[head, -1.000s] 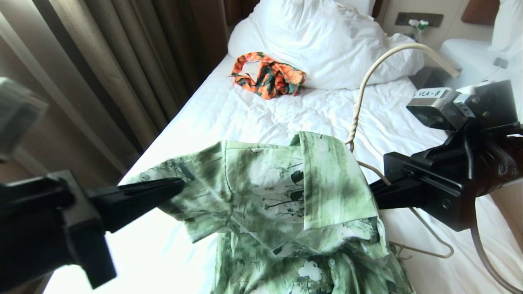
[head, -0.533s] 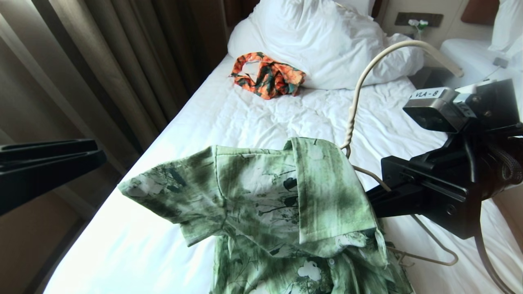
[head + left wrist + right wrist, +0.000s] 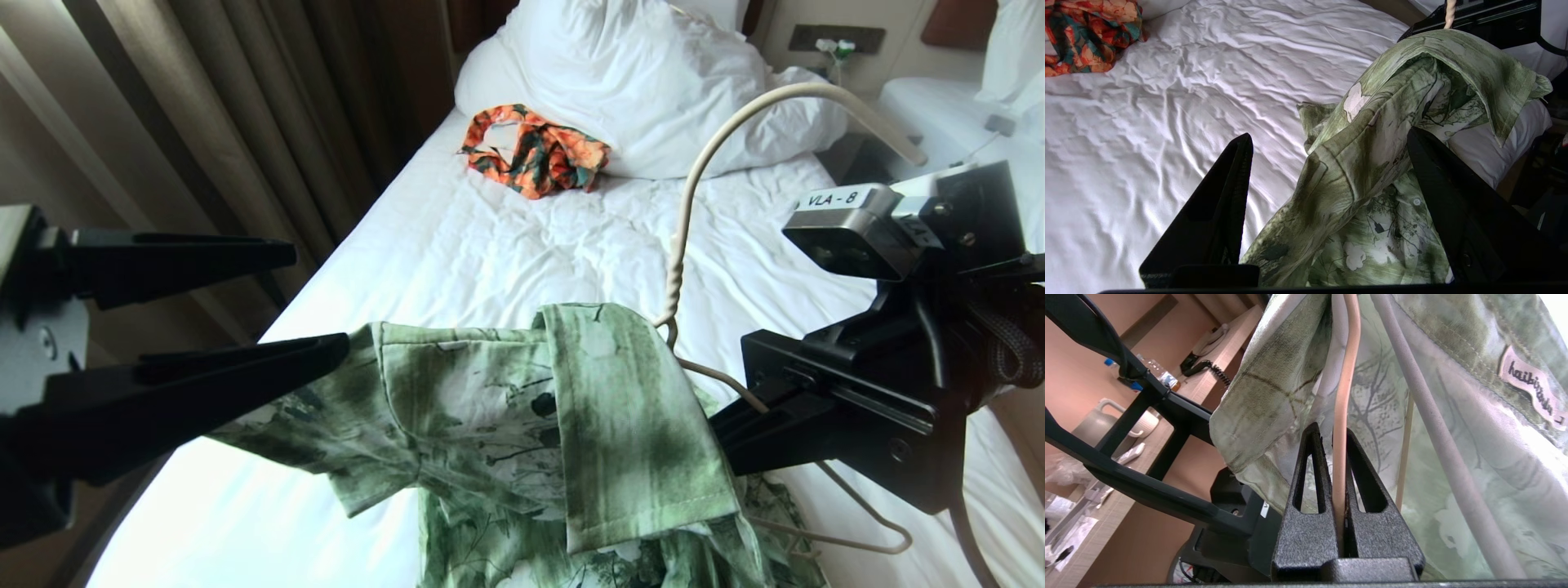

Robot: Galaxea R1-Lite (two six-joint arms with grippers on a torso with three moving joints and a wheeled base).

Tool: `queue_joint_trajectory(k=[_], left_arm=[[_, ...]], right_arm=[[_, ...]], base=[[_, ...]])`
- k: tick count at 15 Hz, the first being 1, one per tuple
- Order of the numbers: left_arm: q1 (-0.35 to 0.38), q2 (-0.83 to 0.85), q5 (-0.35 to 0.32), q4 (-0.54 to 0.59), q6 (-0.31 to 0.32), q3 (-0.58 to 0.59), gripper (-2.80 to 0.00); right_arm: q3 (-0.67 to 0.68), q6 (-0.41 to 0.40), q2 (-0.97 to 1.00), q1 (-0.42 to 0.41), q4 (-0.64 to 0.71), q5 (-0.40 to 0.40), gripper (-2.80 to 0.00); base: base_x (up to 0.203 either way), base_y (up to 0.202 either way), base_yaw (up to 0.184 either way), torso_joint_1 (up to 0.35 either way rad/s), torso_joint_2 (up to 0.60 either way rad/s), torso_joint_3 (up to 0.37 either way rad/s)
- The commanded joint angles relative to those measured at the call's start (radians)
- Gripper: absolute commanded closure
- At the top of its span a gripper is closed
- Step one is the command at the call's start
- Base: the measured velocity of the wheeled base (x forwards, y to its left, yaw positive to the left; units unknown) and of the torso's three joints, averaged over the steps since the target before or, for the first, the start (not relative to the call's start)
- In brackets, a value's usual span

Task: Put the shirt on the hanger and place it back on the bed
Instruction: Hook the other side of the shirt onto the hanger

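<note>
The shirt (image 3: 506,425) hangs in the air above the bed (image 3: 506,237), half dressed on the hanger (image 3: 694,196). The collar and one shoulder drape over the wire near the twisted neck; the hanger's far corner pokes out bare on the robot's right side. The sleeve toward the robot's left sags loose.

The right claw (image 3: 1340,457) is clamped on a wire of the hanger, under the cloth, and carries the whole load. The hook curves up and over the right wrist camera.

The left claw (image 3: 318,302) stands apart, wide. In the left wrist view (image 3: 1327,151) one finger lies against the inside fold of the shirt's shoulder, the other is out over the white sheet. Nothing is pinched between them.

Step in hand, as judged: seating the shirt on the hanger. The left side looks ready for a fresh grip.

Next move likely calls for the left claw to close on the loose shoulder seam and draw it outward, toward the hanger's left end. The bare right corner also needs covering. Risk: pulling too far may slide the collar off the neck.

An orange patterned garment (image 3: 535,147) lies near the pillow (image 3: 653,90), well apart.
</note>
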Motion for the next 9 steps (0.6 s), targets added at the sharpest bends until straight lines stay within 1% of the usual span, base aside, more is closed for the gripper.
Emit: queue_joint_trajectory(k=[1, 2, 4, 9], left_arm=[[-0.004, 0.041, -0.003, 0.004, 0.036, -0.013, -2.8], [-0.007, 0.051, -0.006, 0.002, 0.042, -0.013, -2.8], [-0.036, 0.065, -0.025, 0.001, 0.042, -0.002, -2.8], [-0.06, 0.106, -0.028, -0.002, 0.043, 0.003, -2.8]], right_arm=[[0.0, -0.001, -0.001, 0.02, 0.002, 0.007, 0.0], [0.0, 0.0, -0.004, 0.022, 0.003, 0.007, 0.0], [0.0, 0.0, -0.002, 0.037, 0.003, 0.007, 0.0], [0.001, 0.0, -0.01, 0.048, 0.003, 0.007, 0.0]], base=[[0.0, 0.0, 0.0, 0.0, 0.0, 0.0], [0.0, 0.0, 0.0, 0.0, 0.0, 0.0], [0.0, 0.0, 0.0, 0.0, 0.0, 0.0], [0.0, 0.0, 0.0, 0.0, 0.0, 0.0]])
